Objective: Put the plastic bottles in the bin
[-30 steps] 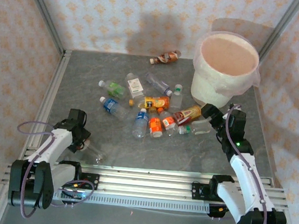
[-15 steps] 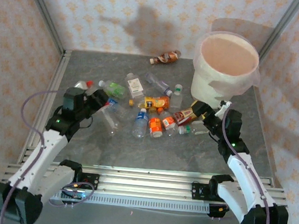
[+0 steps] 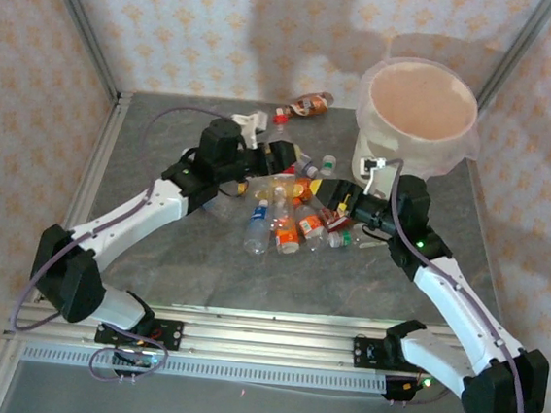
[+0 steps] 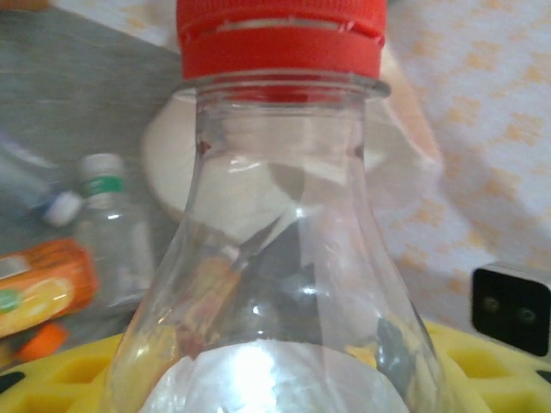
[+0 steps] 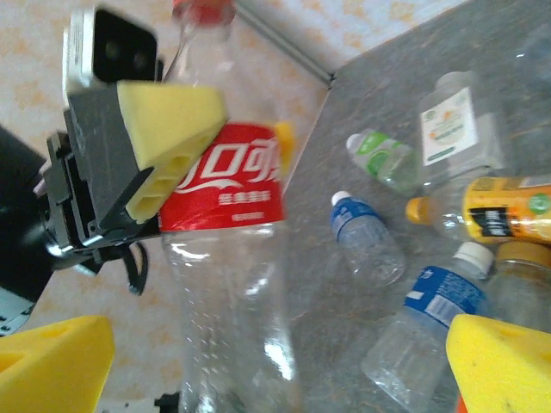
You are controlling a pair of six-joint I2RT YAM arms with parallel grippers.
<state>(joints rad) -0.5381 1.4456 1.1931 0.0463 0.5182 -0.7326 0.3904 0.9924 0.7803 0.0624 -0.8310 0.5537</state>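
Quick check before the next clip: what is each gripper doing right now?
Left gripper: closed on the clear red-capped bottle.
Right gripper: open, holding nothing.

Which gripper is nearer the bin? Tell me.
Right. The right gripper sits just in front of the bin; the left gripper, clamping a red-capped bottle, is farther left over the loose bottles.
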